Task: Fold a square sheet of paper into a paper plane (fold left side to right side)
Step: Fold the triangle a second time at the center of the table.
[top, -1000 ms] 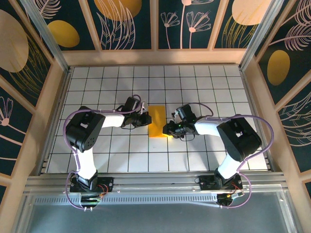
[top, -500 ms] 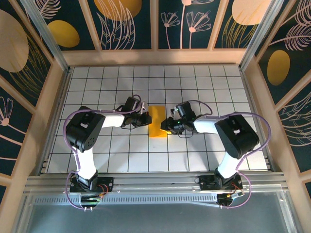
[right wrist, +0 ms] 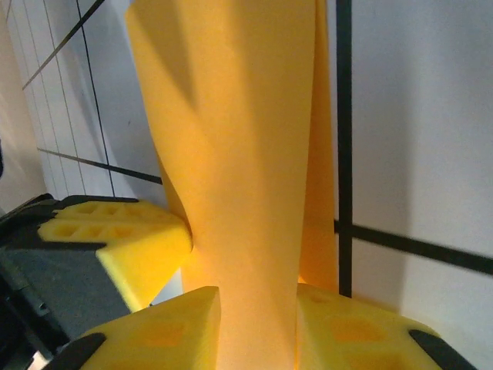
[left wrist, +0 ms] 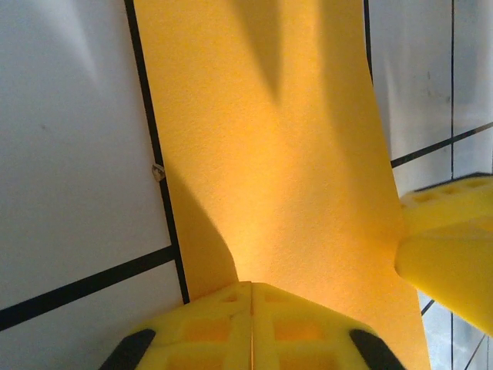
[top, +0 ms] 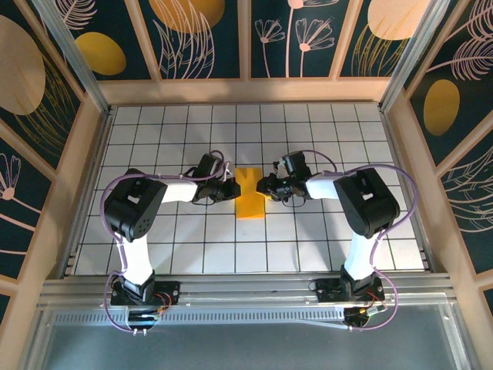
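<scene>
The square sheet of paper [top: 250, 202] lies mid-table as a narrow orange-yellow strip, its far end splayed into a raised flap. My left gripper [top: 233, 189] is shut, tips resting on the strip's left edge; in the left wrist view its closed fingers [left wrist: 252, 287] sit on the paper [left wrist: 269, 139]. My right gripper [top: 266, 187] meets the strip from the right. In the right wrist view its jaws [right wrist: 258, 308] stand either side of a lifted flap of the paper [right wrist: 239, 154], not yet closed on it. The left gripper's finger [right wrist: 115, 239] touches that flap from the left.
The white gridded table [top: 347, 131] is boxed in by wooden frame walls [top: 400, 154] with dark patterned panels. Both arm bases sit at the near edge on a metal rail [top: 246, 297].
My right gripper has shifted toward the far end of the strip and closer to it. The paper's far end has risen and spread. The left gripper stays put.
</scene>
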You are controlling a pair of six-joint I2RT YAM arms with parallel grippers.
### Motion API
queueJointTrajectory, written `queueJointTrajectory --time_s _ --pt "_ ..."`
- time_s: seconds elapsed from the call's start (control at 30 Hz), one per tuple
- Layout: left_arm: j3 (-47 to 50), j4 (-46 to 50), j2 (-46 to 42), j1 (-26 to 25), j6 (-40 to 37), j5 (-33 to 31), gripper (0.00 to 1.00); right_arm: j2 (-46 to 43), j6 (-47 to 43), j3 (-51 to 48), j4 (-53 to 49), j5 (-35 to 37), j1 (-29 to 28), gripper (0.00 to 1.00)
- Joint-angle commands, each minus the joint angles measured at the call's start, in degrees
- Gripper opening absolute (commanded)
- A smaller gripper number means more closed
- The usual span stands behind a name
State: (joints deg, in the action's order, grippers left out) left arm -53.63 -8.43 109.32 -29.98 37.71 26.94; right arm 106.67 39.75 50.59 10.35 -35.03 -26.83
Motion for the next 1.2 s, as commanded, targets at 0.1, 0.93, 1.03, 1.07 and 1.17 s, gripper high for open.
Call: queueJointTrajectory --time_s 0.1,0.93,1.03,1.07,1.17 --pt "-0.61 5.34 -2.84 -0.61 -3.5 -1.97 0.2 1.26 -1.49 1.16 0.17 -1.36 0.98 0.18" --pt "6.6 12.56 -23.3 -25.0 -22.38 -32.37 0.59 -2.94 4.65 1.17 -3.05 -3.65 1.2 0.0" --pt "3.26 14.15 -18.78 -27.58 -24.1 -35.91 0.61 -3.05 4.92 1.09 -2.92 -3.65 1.16 0.0" --pt "2.16 14.59 -17.37 -28.2 -24.49 -36.87 0.62 -3.11 5.02 1.06 -2.82 -3.56 1.17 0.0" --pt "-0.74 15.74 -13.26 -29.71 -25.32 -40.27 0.64 -3.21 5.03 1.26 -3.05 -3.5 1.08 0.0"
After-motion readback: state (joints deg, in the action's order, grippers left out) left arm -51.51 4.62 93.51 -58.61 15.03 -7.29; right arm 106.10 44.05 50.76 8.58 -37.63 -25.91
